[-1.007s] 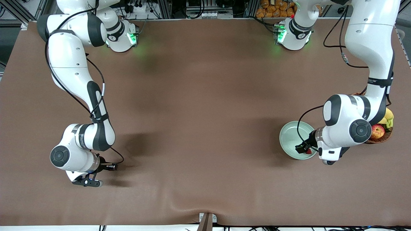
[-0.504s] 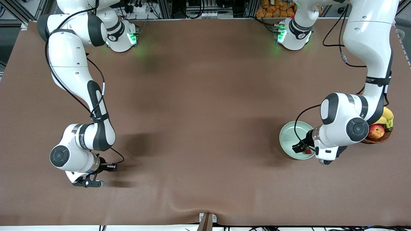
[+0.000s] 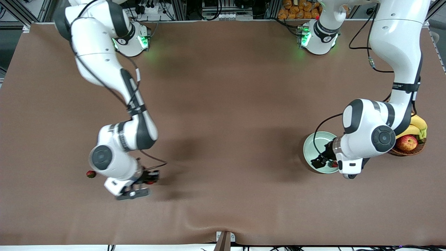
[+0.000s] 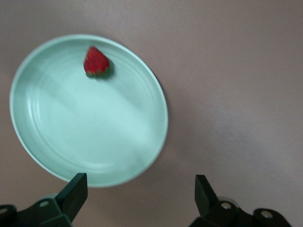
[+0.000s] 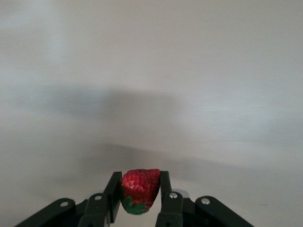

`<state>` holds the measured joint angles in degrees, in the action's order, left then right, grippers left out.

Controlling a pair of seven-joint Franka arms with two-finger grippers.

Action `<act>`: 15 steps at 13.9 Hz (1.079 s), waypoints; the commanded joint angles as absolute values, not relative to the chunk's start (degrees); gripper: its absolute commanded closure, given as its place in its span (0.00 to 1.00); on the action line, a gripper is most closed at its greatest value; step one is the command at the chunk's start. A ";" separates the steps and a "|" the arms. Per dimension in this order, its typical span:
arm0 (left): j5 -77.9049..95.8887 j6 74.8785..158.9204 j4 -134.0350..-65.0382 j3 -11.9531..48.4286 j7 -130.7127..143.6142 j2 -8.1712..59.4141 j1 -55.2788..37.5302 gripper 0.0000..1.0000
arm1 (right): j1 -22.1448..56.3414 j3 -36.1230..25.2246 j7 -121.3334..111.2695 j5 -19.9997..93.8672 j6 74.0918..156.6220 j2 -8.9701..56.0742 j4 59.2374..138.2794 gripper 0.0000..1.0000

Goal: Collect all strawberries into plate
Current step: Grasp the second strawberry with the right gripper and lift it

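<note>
I have the right gripper (image 3: pixel 149 181) at the lower left of the front frame, up over bare brown tablecloth (image 3: pixel 223 115); its fingers are pinched narrow on a strawberry (image 5: pixel 139 189), which in the right wrist view shows red between the two black pads with its green top pointing down toward the wrist; in the front view only a speck of red peeks out at the jaws. A second strawberry (image 3: pixel 91 174) lies loose on the cloth at the left of the front frame, just beside that arm's wrist and clear of the gripper, toward the right arm's end of the table.

My left gripper (image 3: pixel 322 161) sits at the right of the front frame, over the pale green plate (image 3: pixel 308 150); its jaws stand wide with nothing between them, and in the left wrist view the two black fingertips (image 4: pixel 75 191) show at the bottom edge, well apart. A third strawberry (image 4: pixel 96 62) rests inside the plate, close to the rim, in the upper left of the left wrist view; in the front view I see it as a red dot at the plate's lower edge, half under the wrist.

At the right edge of the front frame a wicker basket (image 3: pixel 407 152) holds an apple (image 3: pixel 406 142) and bananas, partly covered by the left arm.
</note>
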<state>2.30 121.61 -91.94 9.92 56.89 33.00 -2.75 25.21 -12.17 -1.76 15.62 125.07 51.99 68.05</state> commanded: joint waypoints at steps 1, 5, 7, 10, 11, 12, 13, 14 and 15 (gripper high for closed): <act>3.60 121.29 -90.97 10.02 61.52 33.22 -5.27 0.00 | 30.39 -12.22 -1.85 16.35 124.80 50.71 68.73 1.00; 3.69 121.55 -90.62 10.02 65.28 34.10 -5.97 0.00 | 39.71 -12.39 2.54 16.17 130.05 52.38 66.36 1.00; 3.17 121.64 -90.62 10.02 68.63 34.89 -6.85 0.00 | 43.66 -12.13 3.25 16.17 134.63 53.95 66.27 1.00; 3.34 121.90 -90.62 10.02 68.82 35.42 -7.38 0.00 | 47.54 -11.95 3.86 16.17 140.70 57.38 65.83 1.00; 3.17 122.17 -90.44 9.93 68.73 36.38 -7.47 0.00 | 47.90 -11.17 4.04 16.17 141.06 58.61 64.96 1.00; 2.55 122.60 -90.18 9.93 68.73 36.91 -7.82 0.00 | 47.99 -9.94 4.48 16.17 141.06 59.49 64.43 1.00; 2.64 122.87 -90.09 9.84 68.73 37.00 -8.61 0.00 | 48.25 -9.58 4.74 16.08 141.06 60.11 64.34 1.00; 2.64 122.87 -90.09 9.84 68.73 37.00 -8.53 0.00 | 48.95 -9.58 4.75 16.08 141.06 60.47 64.34 1.00; 2.55 122.96 -90.09 9.84 68.73 37.09 -8.53 0.00 | 49.22 -9.58 4.83 16.08 141.06 60.64 64.34 1.00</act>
<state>2.39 122.85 -91.48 10.26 68.01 36.39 -7.86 49.03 -9.77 4.06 15.64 141.37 59.21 66.88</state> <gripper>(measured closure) 0.000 0.630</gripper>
